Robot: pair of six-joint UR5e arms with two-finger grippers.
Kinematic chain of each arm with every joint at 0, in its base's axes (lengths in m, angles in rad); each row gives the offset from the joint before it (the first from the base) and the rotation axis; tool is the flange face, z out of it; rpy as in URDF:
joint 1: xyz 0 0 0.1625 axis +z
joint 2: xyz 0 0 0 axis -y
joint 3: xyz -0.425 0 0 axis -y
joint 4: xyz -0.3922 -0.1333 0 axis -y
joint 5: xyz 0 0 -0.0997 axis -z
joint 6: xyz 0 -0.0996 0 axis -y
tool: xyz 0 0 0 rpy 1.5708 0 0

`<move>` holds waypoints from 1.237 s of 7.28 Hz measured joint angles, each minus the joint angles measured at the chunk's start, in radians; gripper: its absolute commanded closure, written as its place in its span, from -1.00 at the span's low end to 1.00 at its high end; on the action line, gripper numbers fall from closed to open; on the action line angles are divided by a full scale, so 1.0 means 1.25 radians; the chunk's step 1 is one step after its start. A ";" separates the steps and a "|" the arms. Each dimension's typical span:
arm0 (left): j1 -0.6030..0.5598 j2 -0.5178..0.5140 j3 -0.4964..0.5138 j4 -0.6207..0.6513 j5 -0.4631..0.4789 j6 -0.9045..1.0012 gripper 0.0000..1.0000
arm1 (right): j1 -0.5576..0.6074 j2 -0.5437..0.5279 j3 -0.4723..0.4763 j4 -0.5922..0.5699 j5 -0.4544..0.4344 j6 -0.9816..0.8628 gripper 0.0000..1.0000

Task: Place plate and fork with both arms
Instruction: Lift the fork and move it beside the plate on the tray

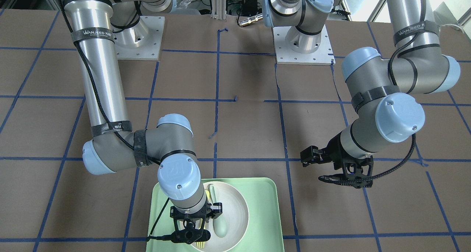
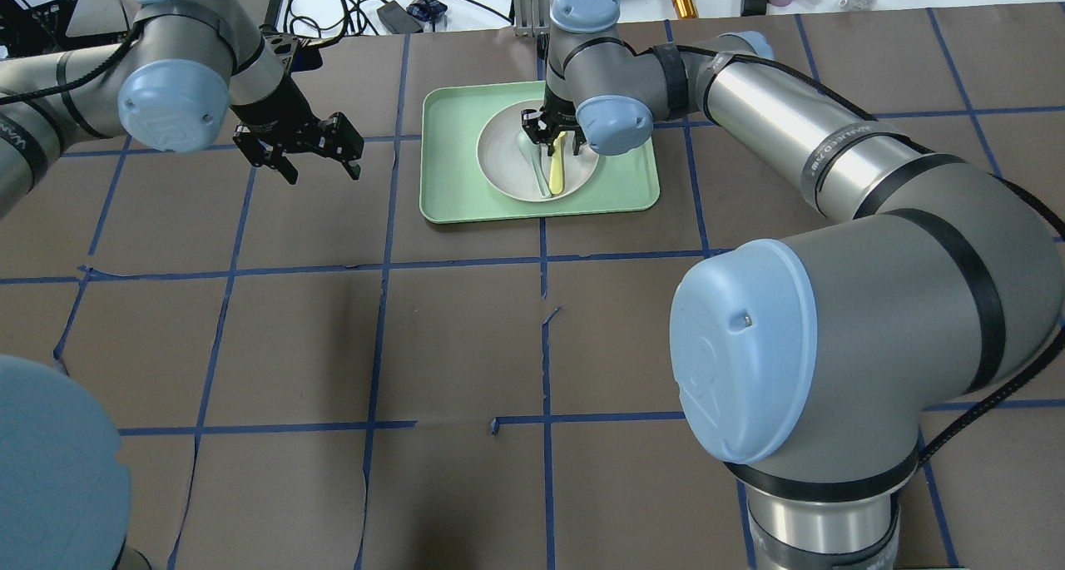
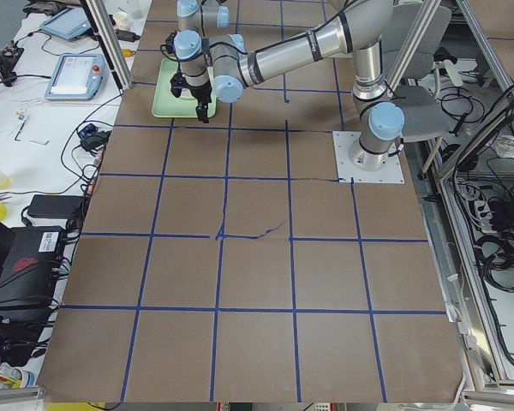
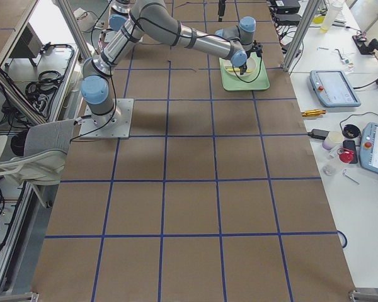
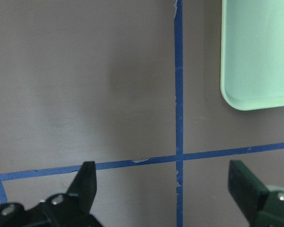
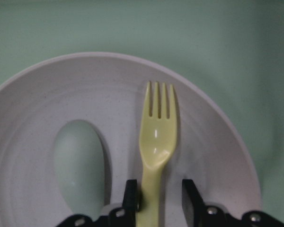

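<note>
The white plate (image 1: pixel 235 208) lies on the mint-green tray (image 1: pixel 265 208) at the table's far side, also seen in the overhead view (image 2: pixel 507 154). The pale-yellow fork (image 6: pixel 157 137) lies in the plate next to a grey-green spoon (image 6: pixel 78 161). My right gripper (image 6: pixel 158 201) hangs low over the plate, its two fingers on either side of the fork's handle. One finger touches the handle and a small gap shows at the other. My left gripper (image 2: pixel 324 171) is open and empty above the bare table, left of the tray.
The tray's rounded corner (image 5: pixel 260 56) shows at the upper right of the left wrist view. Brown table covering with blue tape lines (image 2: pixel 541 262) spreads all around. Cables and small devices (image 2: pixel 399 12) lie beyond the far edge.
</note>
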 measured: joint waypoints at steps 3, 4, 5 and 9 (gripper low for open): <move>0.003 0.000 0.000 0.000 0.000 0.002 -1.00 | -0.001 -0.004 -0.001 0.004 -0.003 0.003 1.00; 0.007 -0.001 0.000 0.001 -0.001 0.008 -1.00 | -0.001 -0.016 -0.002 0.006 -0.007 0.005 1.00; 0.012 -0.001 0.000 0.001 -0.001 0.015 -1.00 | -0.002 -0.041 -0.003 0.015 -0.009 0.005 1.00; 0.015 0.001 0.001 0.002 -0.002 0.020 -1.00 | -0.077 -0.091 0.004 0.045 0.057 -0.070 1.00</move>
